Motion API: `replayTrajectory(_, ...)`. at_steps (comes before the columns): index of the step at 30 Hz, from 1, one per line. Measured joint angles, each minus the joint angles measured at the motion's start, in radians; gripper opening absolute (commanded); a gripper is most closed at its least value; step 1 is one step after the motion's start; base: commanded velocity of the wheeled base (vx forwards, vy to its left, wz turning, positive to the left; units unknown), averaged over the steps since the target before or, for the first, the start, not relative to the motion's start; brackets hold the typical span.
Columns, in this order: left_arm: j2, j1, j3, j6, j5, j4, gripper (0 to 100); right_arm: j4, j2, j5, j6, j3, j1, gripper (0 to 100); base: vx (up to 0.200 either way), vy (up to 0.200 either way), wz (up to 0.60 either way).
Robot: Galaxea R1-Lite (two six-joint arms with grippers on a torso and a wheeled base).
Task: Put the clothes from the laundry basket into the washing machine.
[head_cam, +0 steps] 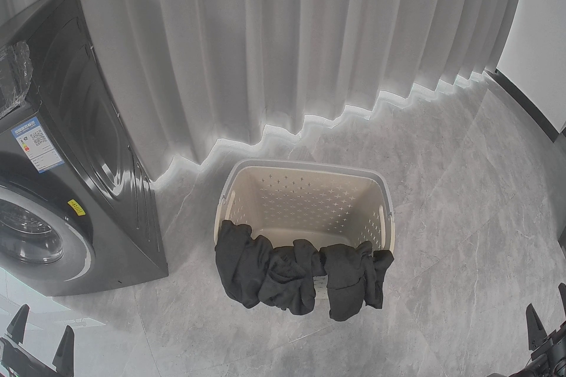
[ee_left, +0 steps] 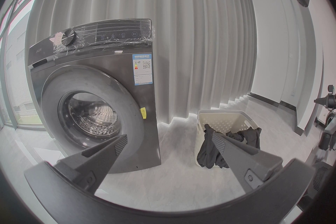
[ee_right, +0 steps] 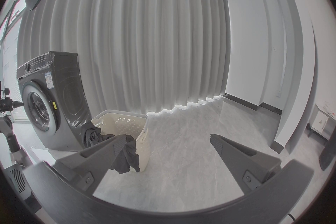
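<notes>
A cream laundry basket (head_cam: 306,169) stands on the floor in front of me. Dark clothes (head_cam: 295,272) hang over its near rim. The dark grey washing machine (head_cam: 65,160) stands to the basket's left, and its drum (ee_left: 92,118) shows through the round front opening. My left gripper (head_cam: 41,334) is low at the near left, open and holding nothing, well short of the machine. My right gripper (head_cam: 548,313) is low at the near right, also open and bare, off to the right of the basket (ee_right: 122,123) and its clothes (ee_right: 94,135).
A grey pleated curtain (head_cam: 295,30) hangs behind the basket and machine. A white wall with a dark baseboard (head_cam: 525,101) runs along the right. Bare grey marble floor (head_cam: 460,219) lies around the basket. A small white cabinet (ee_right: 322,121) stands by the far wall.
</notes>
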Motion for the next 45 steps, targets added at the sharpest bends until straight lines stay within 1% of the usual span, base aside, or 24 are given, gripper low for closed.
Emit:
replayTrajectory(4, 0.0, 0.0, 0.0, 0.0, 0.0, 0.0, 100, 0.001, 0.0, -0.005, -0.002, 0.0, -0.001, 100, 0.0, 0.0, 0.6)
replayTrajectory(19, 0.0, 0.0, 0.0, -0.001, 0.0, -0.001, 100, 0.0, 0.0, -0.001, 0.0, 0.0, -0.001, 100, 0.0, 0.0, 0.0)
replayTrajectory(25, 0.0, 0.0, 0.0, -0.001, 0.0, -0.001, 100, 0.0, 0.0, -0.002, -0.003, 0.0, -0.002, 100, 0.0, 0.0, 0.6)
replayTrajectory(40, 0.0, 0.0, 0.0, -0.002, 0.0, -0.001, 100, 0.0, 0.0, -0.001, -0.001, 0.0, -0.001, 100, 0.0, 0.0, 0.0)
replayTrajectory(45, 0.0, 0.0, 0.0, -0.003, 0.0, -0.001, 100, 0.0, 0.0, -0.003, -0.006, 0.0, -0.001, 100, 0.0, 0.0, 0.6)
